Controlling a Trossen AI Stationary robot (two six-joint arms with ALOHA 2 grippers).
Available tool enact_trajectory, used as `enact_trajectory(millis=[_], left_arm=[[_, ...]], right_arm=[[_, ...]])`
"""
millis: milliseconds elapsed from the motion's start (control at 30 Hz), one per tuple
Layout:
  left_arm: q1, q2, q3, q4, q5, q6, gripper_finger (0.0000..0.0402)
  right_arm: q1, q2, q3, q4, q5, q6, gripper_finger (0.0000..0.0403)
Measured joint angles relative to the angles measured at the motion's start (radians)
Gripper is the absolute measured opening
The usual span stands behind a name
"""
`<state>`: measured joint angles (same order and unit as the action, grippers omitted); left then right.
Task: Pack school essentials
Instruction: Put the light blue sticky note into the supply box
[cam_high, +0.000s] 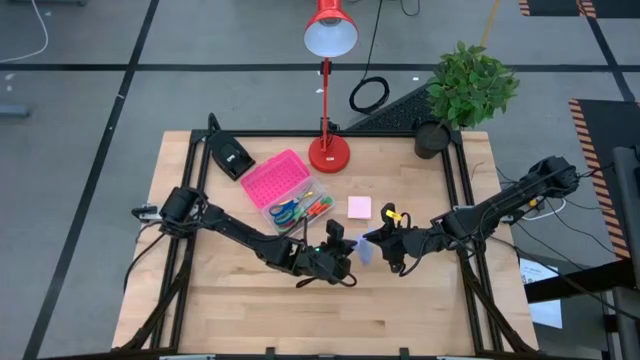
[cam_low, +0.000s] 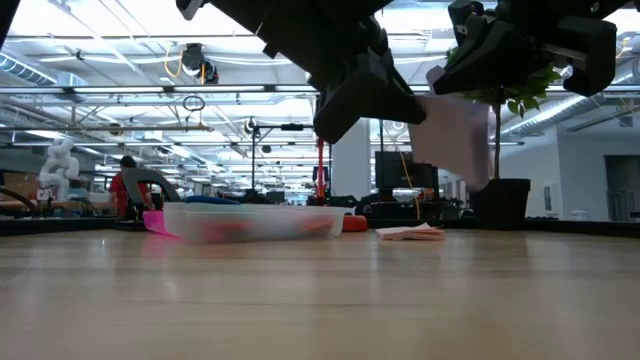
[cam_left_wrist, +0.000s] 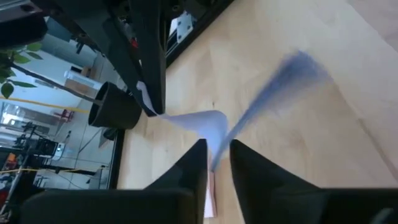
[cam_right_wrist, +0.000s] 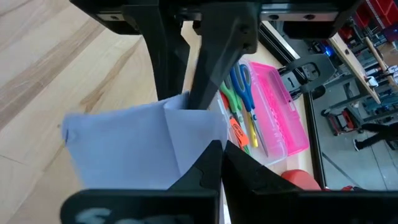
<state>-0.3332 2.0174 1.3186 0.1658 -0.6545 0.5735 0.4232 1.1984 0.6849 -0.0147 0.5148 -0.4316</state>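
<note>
Your counter (cam_high: 230, 300) carries the clear box (cam_high: 292, 196), its pink lid folded back so scissors and pens lie ready inside, and a pink sticky-note pad (cam_high: 359, 207) waits just beside it. Above the counter's middle, your left end effector (cam_high: 343, 252) and right end effector (cam_high: 382, 240) meet, the right clenched and the left closing on one pale blue sheet (cam_right_wrist: 140, 140), lifted clear of the wood, probably so one arm can pass it across toward the box.
</note>
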Motion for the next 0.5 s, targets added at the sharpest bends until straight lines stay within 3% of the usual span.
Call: enact_trajectory(millis=[167,367,500], left_arm=[[0.001,0.0,0.0,-0.008,0.025,-0.004,0.0012],[0.004,0.0,0.0,-0.024,0.015,-0.034,0.0018],[0.004,0.0,0.0,-0.047,-0.092,-0.057,0.0007]], right_arm=[[0.0,0.0,0.0,-0.004,0.0,0.0,0.0],[0.003,0.0,0.0,-0.021,0.005,0.017,0.0021],[0.023,0.0,0.0,-0.084,0.007,0.05,0.0066]])
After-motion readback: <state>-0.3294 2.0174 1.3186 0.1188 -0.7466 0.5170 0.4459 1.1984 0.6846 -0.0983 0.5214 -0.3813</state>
